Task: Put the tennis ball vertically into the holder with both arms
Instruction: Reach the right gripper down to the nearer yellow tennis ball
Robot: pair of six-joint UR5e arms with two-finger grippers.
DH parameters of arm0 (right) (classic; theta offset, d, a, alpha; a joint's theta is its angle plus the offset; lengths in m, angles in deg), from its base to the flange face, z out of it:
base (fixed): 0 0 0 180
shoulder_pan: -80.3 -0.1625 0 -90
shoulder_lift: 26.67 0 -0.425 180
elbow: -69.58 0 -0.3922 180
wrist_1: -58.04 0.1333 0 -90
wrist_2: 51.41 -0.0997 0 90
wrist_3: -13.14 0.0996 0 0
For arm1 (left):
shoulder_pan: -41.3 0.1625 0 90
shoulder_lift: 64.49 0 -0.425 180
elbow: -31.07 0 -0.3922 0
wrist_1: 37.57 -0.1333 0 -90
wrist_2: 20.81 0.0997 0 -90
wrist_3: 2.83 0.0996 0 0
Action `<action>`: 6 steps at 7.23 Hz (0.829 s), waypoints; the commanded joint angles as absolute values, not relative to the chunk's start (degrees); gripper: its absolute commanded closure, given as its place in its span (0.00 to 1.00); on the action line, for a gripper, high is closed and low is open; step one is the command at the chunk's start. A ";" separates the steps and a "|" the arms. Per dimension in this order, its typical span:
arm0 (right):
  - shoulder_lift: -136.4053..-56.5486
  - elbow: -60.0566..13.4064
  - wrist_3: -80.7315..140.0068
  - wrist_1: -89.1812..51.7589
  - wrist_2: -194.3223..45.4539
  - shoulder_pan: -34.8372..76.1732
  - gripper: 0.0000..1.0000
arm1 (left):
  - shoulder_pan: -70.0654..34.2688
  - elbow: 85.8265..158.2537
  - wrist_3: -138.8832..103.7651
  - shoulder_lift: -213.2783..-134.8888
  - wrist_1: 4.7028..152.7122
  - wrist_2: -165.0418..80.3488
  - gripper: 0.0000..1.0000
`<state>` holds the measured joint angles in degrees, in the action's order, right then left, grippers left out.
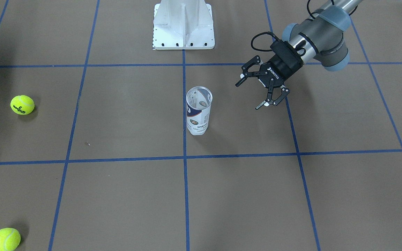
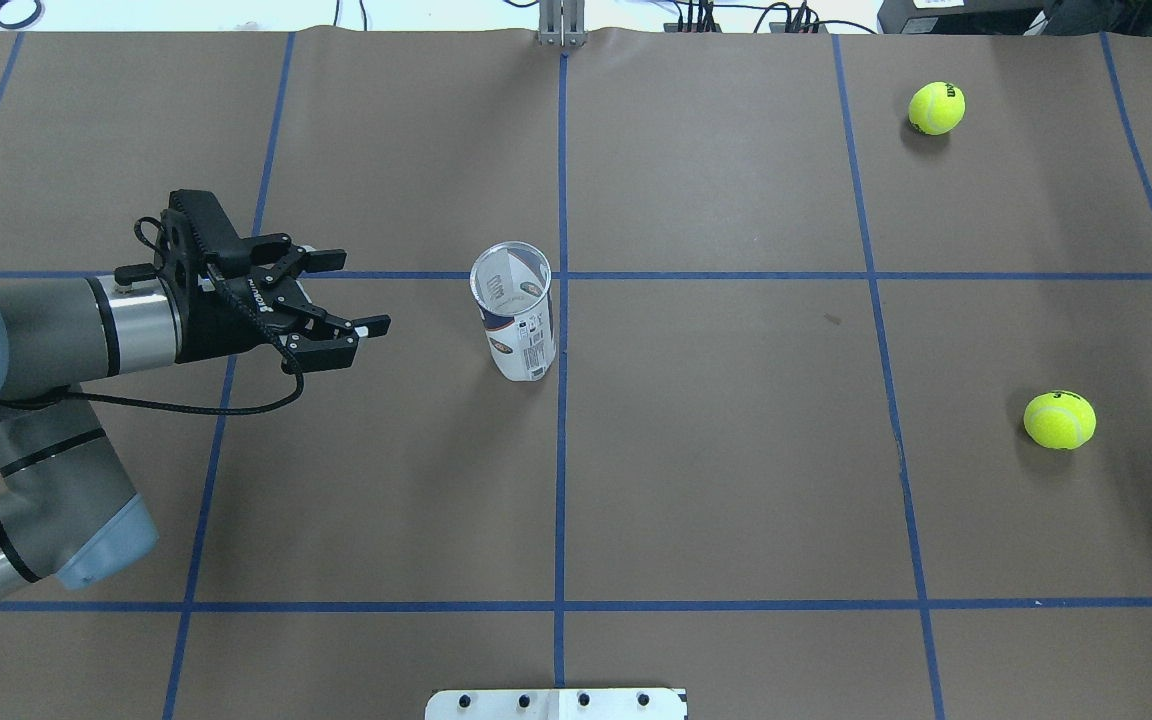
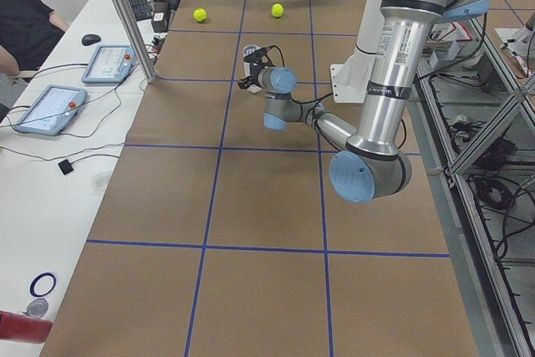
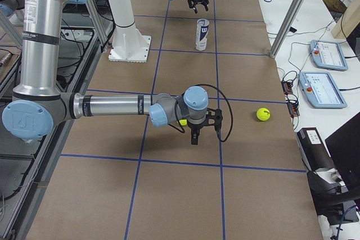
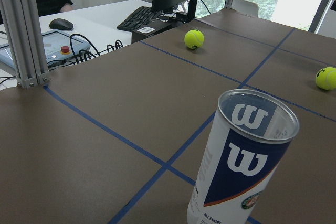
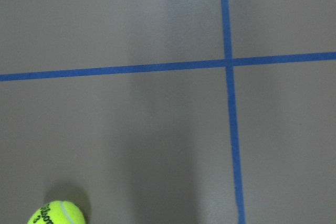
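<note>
The holder (image 1: 198, 115) (image 2: 516, 320) (image 5: 241, 166), a clear can with a navy and white "W" label, stands upright and empty at the table's middle. My left gripper (image 1: 248, 96) (image 2: 356, 295) hovers open beside it, a short gap away, fingers pointing at it. Two tennis balls (image 2: 936, 107) (image 2: 1059, 419) lie far off on my right side. My right gripper (image 4: 193, 136) points down at the table near one tennis ball (image 4: 183, 122) (image 6: 55, 213). It is open.
The white pedestal base (image 1: 183, 24) (image 2: 556, 703) stands at the robot's edge of the table. Blue tape lines grid the brown table. Teach pendants (image 4: 323, 54) and an aluminium post (image 5: 26, 30) are at the far edge. A person (image 3: 25, 22) sits there.
</note>
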<state>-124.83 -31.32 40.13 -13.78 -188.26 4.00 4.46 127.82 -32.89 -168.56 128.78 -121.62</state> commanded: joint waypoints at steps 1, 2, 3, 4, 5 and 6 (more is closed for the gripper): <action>-124.58 -35.43 48.94 -12.19 -184.85 12.32 0.01 | 4.47 127.58 -32.89 -168.73 128.72 -121.62 0.01; -124.49 -36.84 51.69 -12.19 -183.44 15.67 0.01 | 4.47 127.14 -32.89 -168.81 128.72 -121.62 0.01; -124.40 -37.03 51.89 -12.10 -183.42 17.27 0.01 | 4.47 126.87 -32.89 -168.99 128.72 -121.62 0.01; -124.32 -37.03 52.68 -12.01 -182.81 19.54 0.01 | 4.47 126.87 -32.89 -168.90 128.72 -121.62 0.01; -123.79 -36.94 54.25 -11.40 -179.85 22.18 0.01 | 4.47 126.87 -32.89 -168.90 128.72 -121.62 0.01; -123.79 -36.59 54.36 -10.53 -179.12 23.51 0.01 | 4.47 126.87 -32.89 -168.99 128.72 -121.62 0.01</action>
<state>-123.98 -36.85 53.60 -11.42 -180.75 21.23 4.47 126.90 -32.89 -168.93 128.72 -121.62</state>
